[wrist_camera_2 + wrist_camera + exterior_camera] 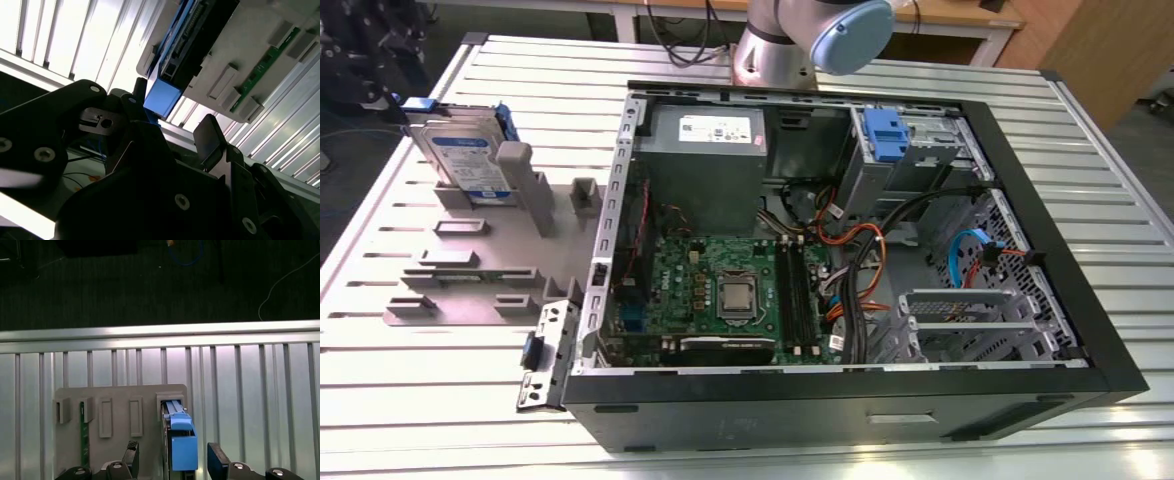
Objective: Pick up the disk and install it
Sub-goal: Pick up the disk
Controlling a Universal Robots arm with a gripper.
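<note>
The disk (464, 155) is a silver hard drive with a white-and-blue label. It stands on edge in a slot of the grey holder plate (467, 270) at the exterior view's left. In both wrist views its blue carrier end (181, 447) (162, 96) sits between my two dark fingertips (132, 452). My gripper (175, 460) (172, 125) is open and straddles the disk, with a gap on each side. At the exterior view's back edge only the arm's base and a joint (847, 30) show.
An open black computer case (854, 385) lies at the exterior view's right, with motherboard (727, 295), grey power supply (704, 140) and a drive bay with a blue latch (886, 135). A green memory stick (84, 440) stands in the holder. The slatted metal table (440, 390) ends beyond the holder.
</note>
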